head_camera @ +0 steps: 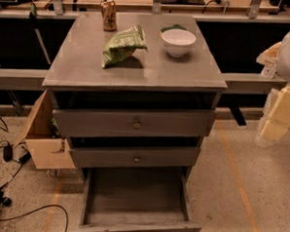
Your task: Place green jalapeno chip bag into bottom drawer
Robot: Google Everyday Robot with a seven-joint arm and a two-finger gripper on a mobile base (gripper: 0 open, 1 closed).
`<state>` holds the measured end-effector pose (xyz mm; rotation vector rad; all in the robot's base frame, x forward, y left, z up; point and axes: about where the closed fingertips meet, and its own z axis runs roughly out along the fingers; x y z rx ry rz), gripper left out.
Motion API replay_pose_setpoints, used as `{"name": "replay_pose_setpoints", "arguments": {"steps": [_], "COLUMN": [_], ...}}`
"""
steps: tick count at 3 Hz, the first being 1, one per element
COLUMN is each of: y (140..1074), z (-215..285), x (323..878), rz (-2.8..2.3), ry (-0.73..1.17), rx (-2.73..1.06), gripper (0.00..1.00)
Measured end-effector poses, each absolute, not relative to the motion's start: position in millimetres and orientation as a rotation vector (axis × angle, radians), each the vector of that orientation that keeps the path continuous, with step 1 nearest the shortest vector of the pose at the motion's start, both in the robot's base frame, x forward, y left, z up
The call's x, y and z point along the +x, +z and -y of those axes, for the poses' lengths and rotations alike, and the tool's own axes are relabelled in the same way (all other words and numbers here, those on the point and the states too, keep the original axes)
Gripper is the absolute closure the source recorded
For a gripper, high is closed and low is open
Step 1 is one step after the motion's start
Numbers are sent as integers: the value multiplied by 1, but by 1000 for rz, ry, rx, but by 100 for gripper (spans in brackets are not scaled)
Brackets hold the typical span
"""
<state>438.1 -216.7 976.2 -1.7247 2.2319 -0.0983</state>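
The green jalapeno chip bag (122, 44) is a crinkled light-green foil bag. It lies on the grey cabinet top (79, 65), left of centre. The bottom drawer (136, 198) is pulled out wide, and its flat grey tray holds nothing. The two shallower drawers above it, the upper one (135, 123) and the middle one (135, 158), are partly open. My gripper (268, 60) is at the far right edge of the view, off the cabinet's right side at about counter height. It is well apart from the bag and holds nothing that I can see.
A white bowl (178, 41) stands to the right of the bag, with a small dark-green flat item (172, 28) behind it. A drink can (109, 14) stands at the back left. A cardboard box (44, 137) and cables (4, 198) lie on the floor to the left. My cream arm links (281, 113) hang at the right.
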Motion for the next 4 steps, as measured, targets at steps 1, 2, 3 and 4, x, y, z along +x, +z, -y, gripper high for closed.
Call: {"name": "replay_pose_setpoints", "arguments": {"steps": [1,2,3,4], "y": [977,979,993,998], "z": [216,210,208,176], "x": [439,474,557,635], "rz": [-2227,-2145,-1975,-1821], "ry": [-102,-6,144,363], "rx": [-1723,-1624,-1398,-1188], "gripper": [0,0,0,0]}}
